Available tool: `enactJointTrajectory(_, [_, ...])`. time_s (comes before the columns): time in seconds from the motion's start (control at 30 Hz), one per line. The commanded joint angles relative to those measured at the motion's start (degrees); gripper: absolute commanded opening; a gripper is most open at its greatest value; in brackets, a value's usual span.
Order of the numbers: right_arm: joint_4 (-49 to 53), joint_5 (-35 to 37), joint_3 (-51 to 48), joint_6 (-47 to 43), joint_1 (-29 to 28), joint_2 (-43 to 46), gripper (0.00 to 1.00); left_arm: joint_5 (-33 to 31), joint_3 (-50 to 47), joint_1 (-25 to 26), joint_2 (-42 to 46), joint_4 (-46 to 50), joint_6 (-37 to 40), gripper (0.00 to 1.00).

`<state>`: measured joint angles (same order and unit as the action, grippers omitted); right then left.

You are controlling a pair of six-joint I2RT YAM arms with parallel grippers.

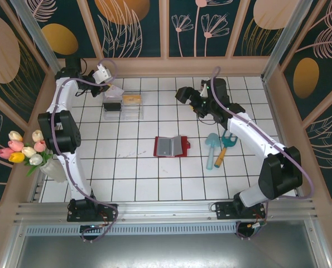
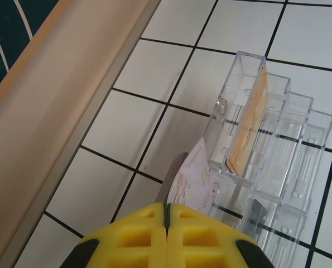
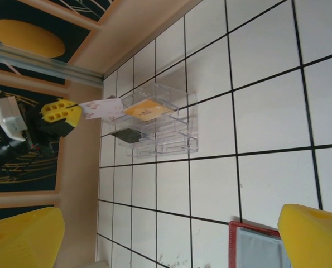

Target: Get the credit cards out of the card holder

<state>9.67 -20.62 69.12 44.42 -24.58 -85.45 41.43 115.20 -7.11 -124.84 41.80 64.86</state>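
Top view: the left gripper (image 1: 107,82) is pinched shut on a pale patterned card (image 1: 115,91) at the clear box (image 1: 124,109), far left of the table (image 1: 132,173). An orange card (image 1: 132,99) and a dark card (image 1: 112,106) already sit in that box. The card holder (image 1: 171,147) lies open mid-table, well apart from the box. Grey shows inside it; we can't tell card from pocket. The right gripper (image 1: 187,96) hangs wide and empty beyond the holder.

We judge the step as dropping this card into the box. The next move calls for letting go, then returning to the holder.

Left wrist: the yellow fingers (image 2: 138,234) are closed on the card's edge. The card's lower end is already in a slot of the box.

Right wrist: the fingers (image 3: 313,234) are spread wide with nothing between them, the holder's red corner below.

The surface is white tile with dark grout and a wood rim, under dark floral wall panels (image 1: 138,25). A teal toy shovel (image 1: 212,149) and toy rake (image 1: 227,142) lie right of the holder, and tulips (image 1: 25,149) stand at the left edge.
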Motion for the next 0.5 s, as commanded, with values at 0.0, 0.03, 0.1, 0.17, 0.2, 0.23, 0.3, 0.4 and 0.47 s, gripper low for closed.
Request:
enactJointTrajectory(0.0, [0.7,0.0,2.5,0.6,-0.5,-0.3,0.99,2.4,2.7,-0.1,-2.2,2.9,2.9,0.02])
enactJointTrajectory(0.03, [0.8,0.0,2.4,0.8,-0.5,-0.2,0.99,3.0,2.9,-0.1,-2.4,2.9,2.9,0.01])
enactJointTrajectory(0.1, [0.6,0.1,2.2,1.2,-0.5,-0.1,0.99,4.1,2.9,-0.1,-2.7,3.1,3.4,0.00])
enactJointTrajectory(0.17, [0.5,0.1,2.1,1.4,-0.6,0.1,0.99,4.5,2.9,-0.1,-3.0,3.1,3.6,0.00])
enactJointTrajectory(0.2, [0.4,0.1,2.1,1.5,-0.6,0.0,0.99,4.4,2.8,-0.1,-3.1,3.1,3.7,0.00])
enactJointTrajectory(0.23, [0.4,0.0,2.0,1.7,-0.6,-0.1,0.99,4.4,2.8,-0.1,-3.2,3.1,3.7,0.00])
enactJointTrajectory(0.3, [0.4,0.1,1.9,1.8,-0.6,-0.2,0.99,4.3,2.5,-0.1,-3.4,2.6,3.6,0.01])
enactJointTrajectory(0.4, [0.2,-0.1,1.7,2.0,-0.7,-0.7,0.99,3.5,0.5,-0.1,-3.0,-1.1,1.7,0.08])
enactJointTrajectory(0.47, [0.0,-0.4,1.7,2.2,-0.8,-1.0,0.99,2.1,-1.7,-0.1,-2.3,-4.5,0.5,0.10])
